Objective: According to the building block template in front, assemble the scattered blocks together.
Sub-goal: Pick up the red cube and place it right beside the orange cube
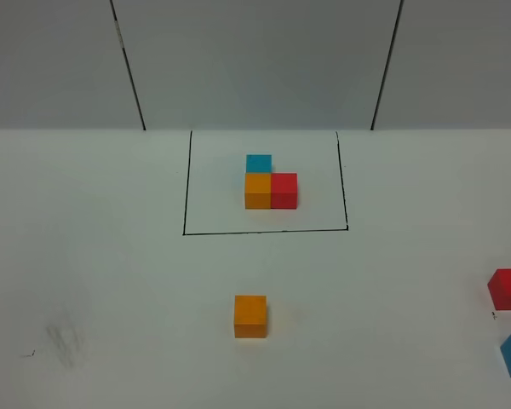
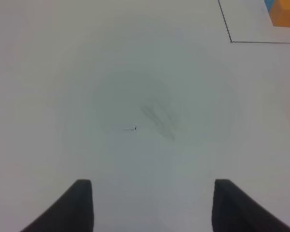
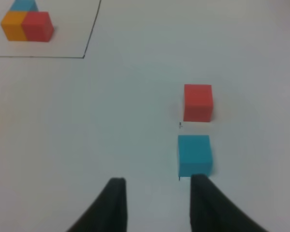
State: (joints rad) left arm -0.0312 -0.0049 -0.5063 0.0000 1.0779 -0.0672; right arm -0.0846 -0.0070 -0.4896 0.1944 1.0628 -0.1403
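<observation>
Left gripper point(image 2: 153, 183): jaws wide, nothing btwn them, only bare white table point(image 2: 63, 96) below. Just ahead of it there's a grey smudge point(image 2: 157, 116) w/ a tiny dark mark beside it. Right gripper point(image 3: 158, 179): jaws narrow but w/ a clear gap, holding nothing. Neither gripper shows in the high view.

Loose blue cube point(image 3: 195, 154) sits just ahead of one of the right gripper's fingers point(image 3: 208, 203). The tip meets the cube's near edge in the wrist view; can't tell if they touch. The cube is off to one side, not btwn the jaws. In the high view it's at the near right edge, partly cut off. Loose red cube point(image 3: 198, 102) comes next beyond it, in line w/ it, small gap, not touching. Loose orange cube point(image 1: 250, 315) stands alone approx mid-table, well apart from the other two and to their left in the high view, flat on the surface.

Further back is the template point(image 1: 268, 183), inside a thin black-lined rectangle point(image 1: 264, 231) and well apart from all three loose cubes. Template orange point(image 1: 257, 190) is at front left, template red point(image 1: 284, 189) touches its right side, and template blue point(image 1: 258, 162) touches behind the orange, making an L. A corner of the rectangle also shows in both wrist views.

Farthest back: grey wall panels point(image 1: 255, 60) w/ two dark slanting seams.
</observation>
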